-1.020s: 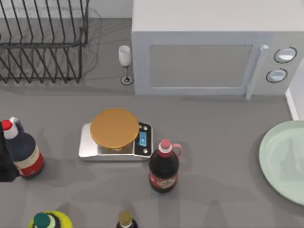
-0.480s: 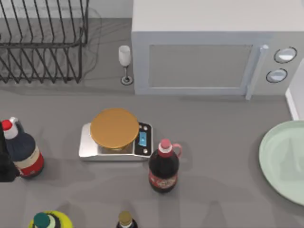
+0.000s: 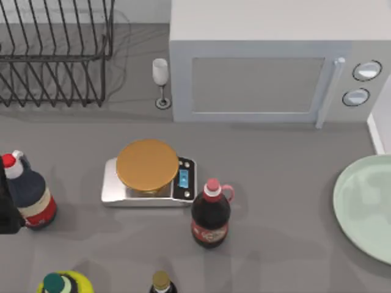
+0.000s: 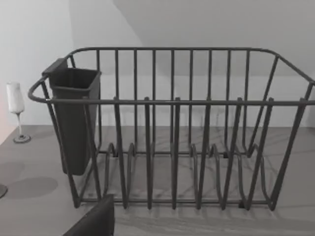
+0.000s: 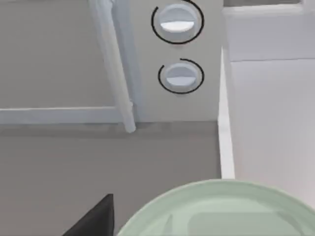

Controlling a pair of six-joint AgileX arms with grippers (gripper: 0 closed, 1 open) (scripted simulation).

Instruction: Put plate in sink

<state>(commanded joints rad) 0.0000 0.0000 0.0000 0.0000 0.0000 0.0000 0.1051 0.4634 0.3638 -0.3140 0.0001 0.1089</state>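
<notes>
The pale mint-green plate (image 3: 365, 207) lies flat at the table's right edge, cut off by the top view's border. Just behind it stands the sink's thin white rim (image 3: 375, 135). In the right wrist view the plate (image 5: 221, 211) is close below the camera, with the sink rim (image 5: 226, 128) and its pale interior beyond it. A dark part of my right gripper (image 5: 93, 219) hangs just beside the plate's edge. My left arm (image 3: 5, 210) sits at the table's far left, and a dark part of the left gripper (image 4: 93, 221) faces the dish rack.
A grey-white microwave (image 3: 269, 61) fills the back right. A black wire dish rack (image 3: 55, 55) and a small wine glass (image 3: 160, 82) stand at the back left. A kitchen scale (image 3: 148, 174) sits mid-table. Bottles (image 3: 211, 213) (image 3: 27, 192) stand toward the front.
Nothing on the table has moved. Only the faint shadow on the plate has shifted a little.
</notes>
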